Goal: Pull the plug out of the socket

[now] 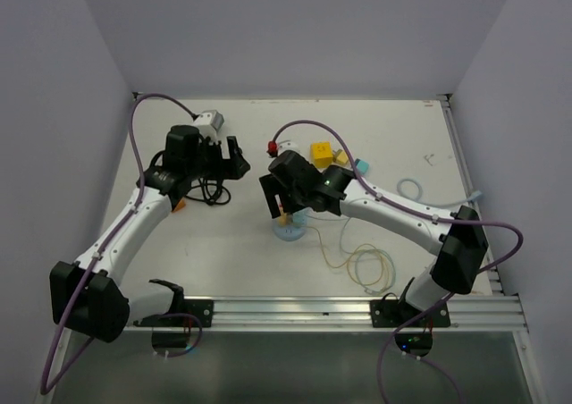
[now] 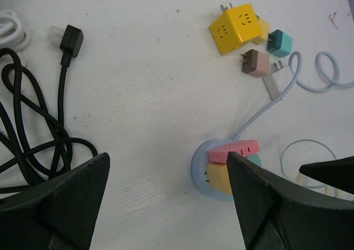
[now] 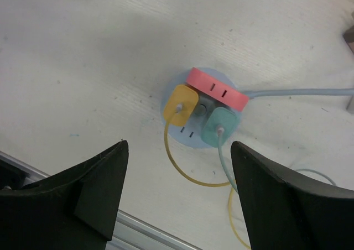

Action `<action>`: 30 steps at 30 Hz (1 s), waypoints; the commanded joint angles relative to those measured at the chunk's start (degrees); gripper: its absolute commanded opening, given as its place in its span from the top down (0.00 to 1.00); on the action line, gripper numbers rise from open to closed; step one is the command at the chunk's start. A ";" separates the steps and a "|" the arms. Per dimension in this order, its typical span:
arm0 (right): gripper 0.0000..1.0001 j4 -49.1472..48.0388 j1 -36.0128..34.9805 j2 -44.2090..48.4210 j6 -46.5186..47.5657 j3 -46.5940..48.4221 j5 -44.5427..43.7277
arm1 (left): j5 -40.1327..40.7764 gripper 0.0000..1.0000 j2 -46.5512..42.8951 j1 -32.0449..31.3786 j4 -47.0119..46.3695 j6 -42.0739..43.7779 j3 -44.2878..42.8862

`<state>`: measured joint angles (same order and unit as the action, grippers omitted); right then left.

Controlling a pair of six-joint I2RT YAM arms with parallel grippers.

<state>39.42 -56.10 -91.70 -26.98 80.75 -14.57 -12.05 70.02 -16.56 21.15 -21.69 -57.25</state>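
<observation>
- Yellow rounded-square plastic plug [image 3: 181, 102] sits plugged into the round pale-blue socket [image 3: 185, 135] on the white surface [image 3: 83, 67].
- Probably light, rigid, smooth; pinch its sides, not the thin yellow cord [image 3: 176, 166].
- Right tool [image 3: 178, 150] hovers above, released and empty; left tool [image 2: 167, 156] likewise.

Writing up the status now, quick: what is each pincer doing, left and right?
Left pincer: open, holding nothing.
Right pincer: open, holding nothing, above the round pale-blue socket.

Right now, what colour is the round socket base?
The socket base is pale blue; right wrist view.
</observation>
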 commanded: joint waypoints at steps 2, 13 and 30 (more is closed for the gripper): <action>0.23 4.52 1.42 -0.14 -5.79 1.43 -6.09 | -5.43 0.10 -2.95 -0.05 -4.88 2.09 0.74; 0.37 -2.95 11.26 1.26 -1.15 -4.90 4.90 | -8.60 0.11 -6.73 -1.02 -3.92 0.97 6.88; 0.41 -4.00 12.94 0.91 -8.43 -10.34 7.54 | 2.12 0.16 -3.75 -17.72 -13.42 -16.09 16.21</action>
<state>36.75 -43.11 -91.85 -31.38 72.29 -6.46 -13.30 65.58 -33.56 11.07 -33.87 -39.40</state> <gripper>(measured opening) 0.583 0.840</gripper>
